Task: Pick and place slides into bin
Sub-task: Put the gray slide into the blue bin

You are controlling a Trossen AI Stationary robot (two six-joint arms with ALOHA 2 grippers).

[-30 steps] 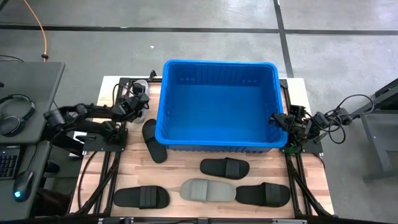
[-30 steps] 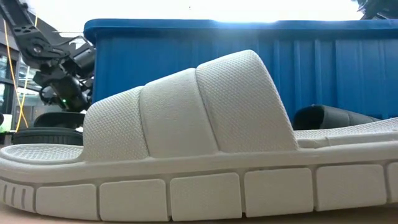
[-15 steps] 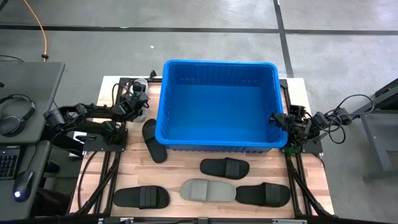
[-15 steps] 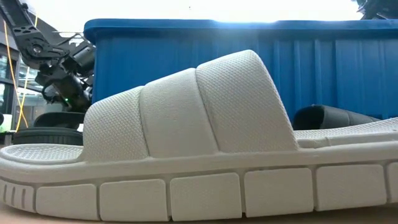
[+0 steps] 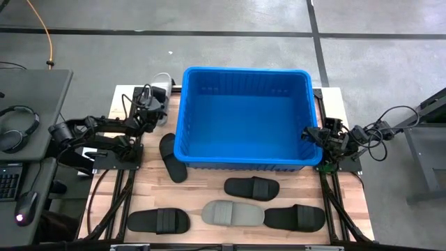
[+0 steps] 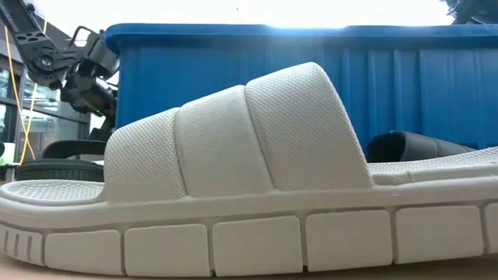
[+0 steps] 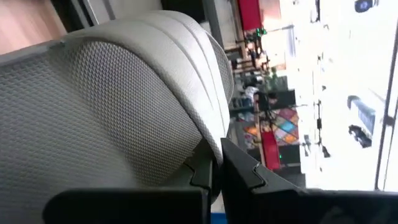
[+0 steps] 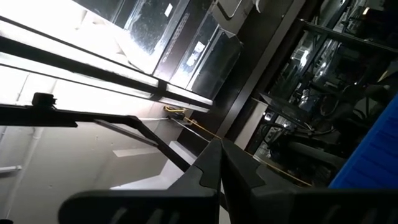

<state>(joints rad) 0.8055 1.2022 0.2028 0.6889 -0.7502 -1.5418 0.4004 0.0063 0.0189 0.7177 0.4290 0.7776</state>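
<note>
The left gripper pinched a light slide beside the bin; a thin grip might let it drop outside.

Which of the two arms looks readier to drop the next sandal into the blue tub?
The left arm, I'd say. Its claw already grips a light grey slide just outside the bin at its left rim. The right claw, shut and empty, rests at the bin's right wall.
</note>
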